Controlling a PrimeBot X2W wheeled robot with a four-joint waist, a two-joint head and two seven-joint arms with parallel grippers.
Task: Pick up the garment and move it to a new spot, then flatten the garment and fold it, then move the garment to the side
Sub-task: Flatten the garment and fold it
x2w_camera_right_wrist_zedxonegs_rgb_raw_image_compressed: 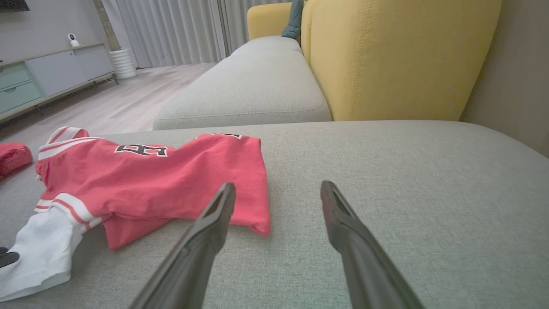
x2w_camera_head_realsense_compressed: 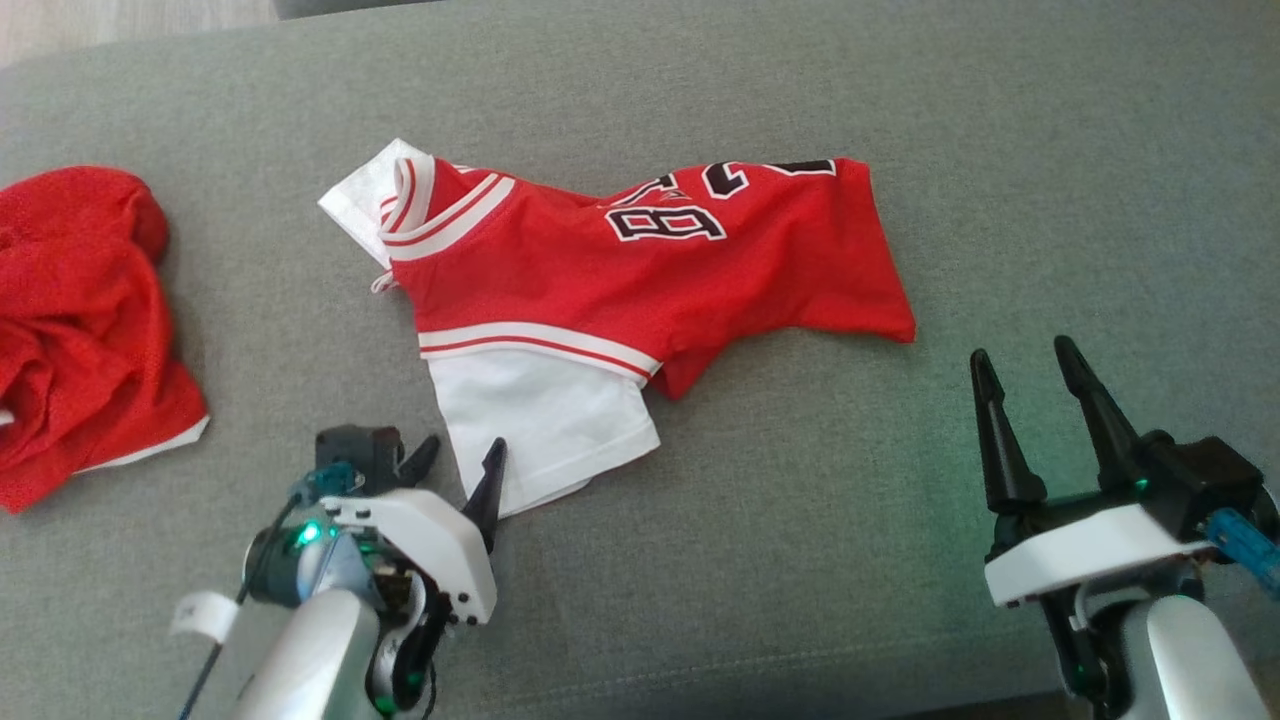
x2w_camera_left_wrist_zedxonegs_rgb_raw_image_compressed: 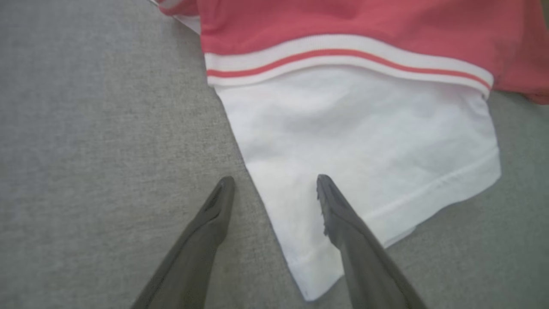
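Observation:
The garment [x2w_camera_head_realsense_compressed: 640, 270] is a red jersey with white striped trim, black numerals and white sleeves, lying rumpled on the grey cushion [x2w_camera_head_realsense_compressed: 900, 100]. One white sleeve [x2w_camera_head_realsense_compressed: 540, 420] points toward me. My left gripper [x2w_camera_head_realsense_compressed: 462, 455] is open at that sleeve's near left corner. In the left wrist view the gripper [x2w_camera_left_wrist_zedxonegs_rgb_raw_image_compressed: 274, 180] straddles the edge of the sleeve [x2w_camera_left_wrist_zedxonegs_rgb_raw_image_compressed: 364, 141], one finger over white cloth and the other over bare cushion. My right gripper [x2w_camera_head_realsense_compressed: 1022, 350] is open over bare cushion, just short of the jersey's hem corner [x2w_camera_head_realsense_compressed: 900, 325]. In the right wrist view this gripper [x2w_camera_right_wrist_zedxonegs_rgb_raw_image_compressed: 278, 185] holds nothing and the jersey [x2w_camera_right_wrist_zedxonegs_rgb_raw_image_compressed: 171, 180] lies ahead to the left.
A second red mesh garment [x2w_camera_head_realsense_compressed: 80, 320] is bunched at the cushion's left end. The cushion's far edge borders a wooden floor [x2w_camera_right_wrist_zedxonegs_rgb_raw_image_compressed: 128, 98]. A yellow backrest [x2w_camera_right_wrist_zedxonegs_rgb_raw_image_compressed: 399, 56] and another grey seat [x2w_camera_right_wrist_zedxonegs_rgb_raw_image_compressed: 248, 86] stand beyond my right gripper.

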